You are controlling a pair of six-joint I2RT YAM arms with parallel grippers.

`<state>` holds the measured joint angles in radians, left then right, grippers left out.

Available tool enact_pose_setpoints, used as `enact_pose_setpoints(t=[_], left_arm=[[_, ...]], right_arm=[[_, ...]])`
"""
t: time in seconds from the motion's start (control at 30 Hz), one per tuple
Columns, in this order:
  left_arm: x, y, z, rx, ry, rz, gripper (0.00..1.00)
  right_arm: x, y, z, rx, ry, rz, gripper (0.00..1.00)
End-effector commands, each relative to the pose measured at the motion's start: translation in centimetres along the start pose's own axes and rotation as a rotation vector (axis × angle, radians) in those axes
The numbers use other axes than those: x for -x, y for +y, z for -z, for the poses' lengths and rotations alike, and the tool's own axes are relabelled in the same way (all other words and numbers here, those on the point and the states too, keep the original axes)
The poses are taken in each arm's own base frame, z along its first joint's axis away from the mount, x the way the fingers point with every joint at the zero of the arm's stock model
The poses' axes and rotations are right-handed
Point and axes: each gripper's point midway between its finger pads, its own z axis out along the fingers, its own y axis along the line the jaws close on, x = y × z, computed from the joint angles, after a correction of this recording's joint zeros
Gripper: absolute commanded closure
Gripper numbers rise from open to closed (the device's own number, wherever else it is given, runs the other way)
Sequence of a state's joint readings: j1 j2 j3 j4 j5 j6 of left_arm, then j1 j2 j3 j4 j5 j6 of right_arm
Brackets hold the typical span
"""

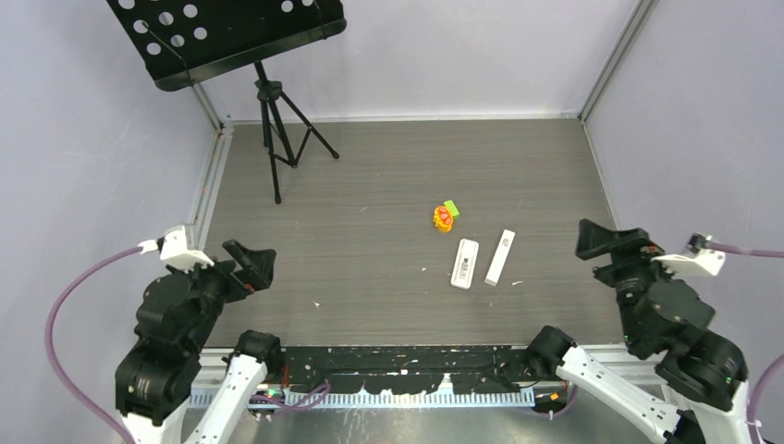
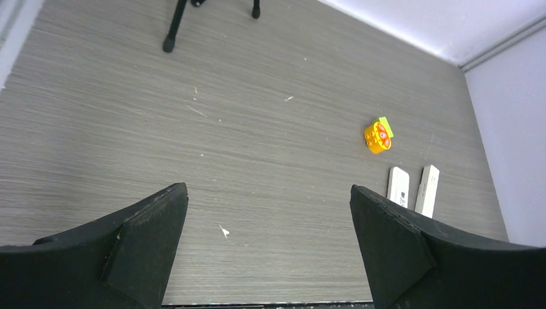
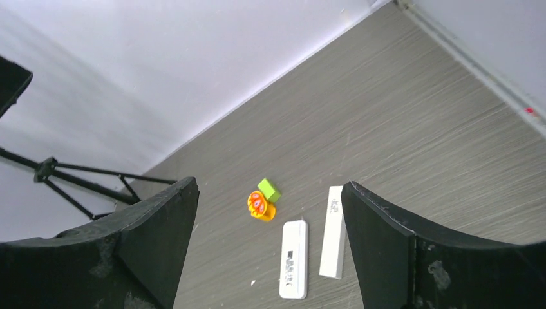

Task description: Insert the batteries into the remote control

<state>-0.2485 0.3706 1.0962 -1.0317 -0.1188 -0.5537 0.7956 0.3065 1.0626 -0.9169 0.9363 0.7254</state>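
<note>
A flat white remote (image 1: pixel 465 263) with dark markings lies right of the table's middle. A narrower white bar (image 1: pixel 500 256) lies just to its right, parallel and apart. Both show in the left wrist view, remote (image 2: pixel 398 187) and bar (image 2: pixel 427 190), and in the right wrist view, remote (image 3: pixel 293 259) and bar (image 3: pixel 333 232). The batteries' orange ends show in a small yellow holder beyond the remote. My left gripper (image 1: pixel 250 264) is open and empty at the near left, far from the remote. My right gripper (image 1: pixel 606 242) is open and empty to the right of the bar.
The yellow battery holder touches a lime-green block (image 1: pixel 451 207) just beyond the remote. A black music stand on a tripod (image 1: pixel 277 129) stands at the far left. Walls close the table on the left, back and right.
</note>
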Motion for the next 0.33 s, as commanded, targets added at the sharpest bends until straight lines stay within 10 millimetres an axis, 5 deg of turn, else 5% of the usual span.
enact_pose_setpoints(t=[0.0,0.3], left_arm=[[1.3,1.2,2.0,0.038,-0.085,-0.028,0.00],[2.0,0.5,3.0,-0.017,-0.138,-0.052,0.00]], right_arm=[[2.8,-3.0,1.1,-0.110,-0.056,0.121,0.13],[3.9,-2.8,1.3,-0.109,-0.082,0.110,0.12]])
